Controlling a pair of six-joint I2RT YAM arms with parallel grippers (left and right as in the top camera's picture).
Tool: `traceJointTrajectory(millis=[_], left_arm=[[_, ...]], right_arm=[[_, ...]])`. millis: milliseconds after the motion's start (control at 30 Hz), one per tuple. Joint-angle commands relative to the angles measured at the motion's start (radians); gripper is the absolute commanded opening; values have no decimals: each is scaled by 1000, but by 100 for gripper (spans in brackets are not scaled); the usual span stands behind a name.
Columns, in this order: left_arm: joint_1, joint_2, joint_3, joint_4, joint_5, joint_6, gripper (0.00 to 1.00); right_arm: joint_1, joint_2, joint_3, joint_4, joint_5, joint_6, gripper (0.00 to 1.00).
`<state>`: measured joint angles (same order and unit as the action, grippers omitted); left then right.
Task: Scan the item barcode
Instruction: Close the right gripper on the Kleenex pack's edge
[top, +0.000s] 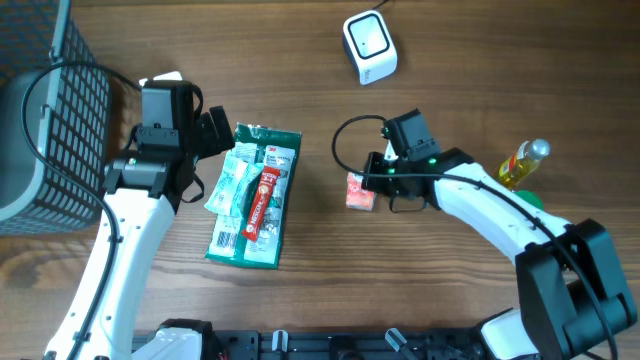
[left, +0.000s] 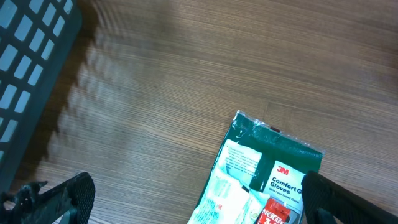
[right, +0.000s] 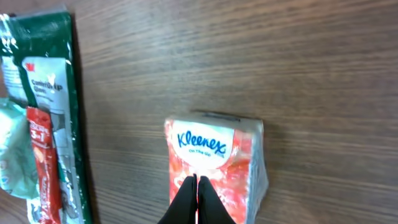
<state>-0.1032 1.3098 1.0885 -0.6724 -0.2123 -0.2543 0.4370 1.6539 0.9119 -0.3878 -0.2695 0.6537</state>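
- Right gripper (right: 196, 184): fingers clenched tight together, tips down on the near end of the tissue pack (right: 214, 155). They pinch the wrapper film.
- Tissue pack hangs from the right gripper just over the table (top: 470, 80), logo side up, mid-table. It looks like the item being scanned, since it's the one the right arm is on.
- No barcode shows on the top face. It is probably underneath or on a side, so the pack likely has to be turned.
- Scanner (top: 369, 45) sits at the far edge, well apart from the pack, with its window facing up. The pack has to be carried over to it; scan not done yet.
- Left gripper (top: 216, 135): released, fingers spread wide, holding nothing. It hangs at the top edge of the glove pack (top: 255, 195), which lies flat on the table.
- Basket (top: 50, 120) is at the far left, likely a drop spot for items.
- Yellow bottle (top: 523, 163) lies at the right, beyond the right arm, untouched.
- Risk: a thin film pinch could slip on the carry.
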Motion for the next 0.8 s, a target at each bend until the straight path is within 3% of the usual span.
traceJointTrajectory(millis=[0,200,400,667,767], left_arm=[[4,-3,11,3,-6,-16,100],[4,-3,11,3,-6,-16,100],[4,-3,11,3,-6,-16,100],[4,-3,11,3,-6,-16,100],[4,-3,11,3,-6,-16,100]], right_arm=[[3,-8,-56,15,37,39,4],[3,-8,-135,81,72,53,4],[-66,-9,-134,-6,98,54,4],[-85,-11,-131,1,73,53,4],[-89,-32,-84,11,-61,8,14]])
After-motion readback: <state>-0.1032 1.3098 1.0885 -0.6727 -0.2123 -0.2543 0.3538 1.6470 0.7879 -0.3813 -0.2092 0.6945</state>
